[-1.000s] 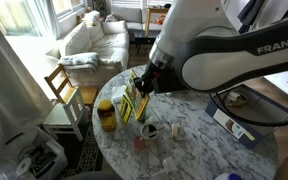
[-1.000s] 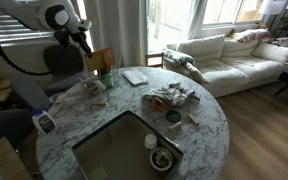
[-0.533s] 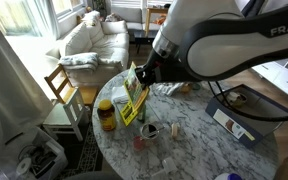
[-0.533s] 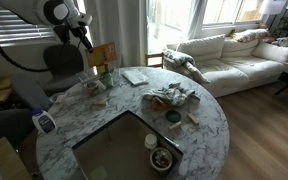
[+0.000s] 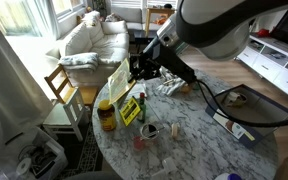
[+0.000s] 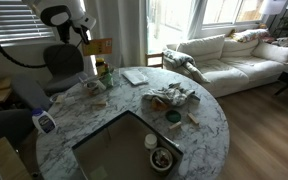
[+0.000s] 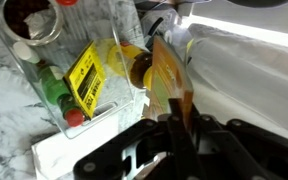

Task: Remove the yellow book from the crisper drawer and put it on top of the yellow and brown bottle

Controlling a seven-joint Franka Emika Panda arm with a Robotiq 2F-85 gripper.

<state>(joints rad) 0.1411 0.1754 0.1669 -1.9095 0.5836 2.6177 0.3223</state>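
Above round marble table: held aloft

Over veined white stone, near clear plastic drawer: thin square yellow book, tilted, pinched edgewise in clenched gripper. Lower down, short round amber jar, yellow-lidded.

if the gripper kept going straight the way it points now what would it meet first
Probably the yellow and brown bottle, just beyond the yellow book the gripper holds; the crisper drawer lies close beside, so this is uncertain.
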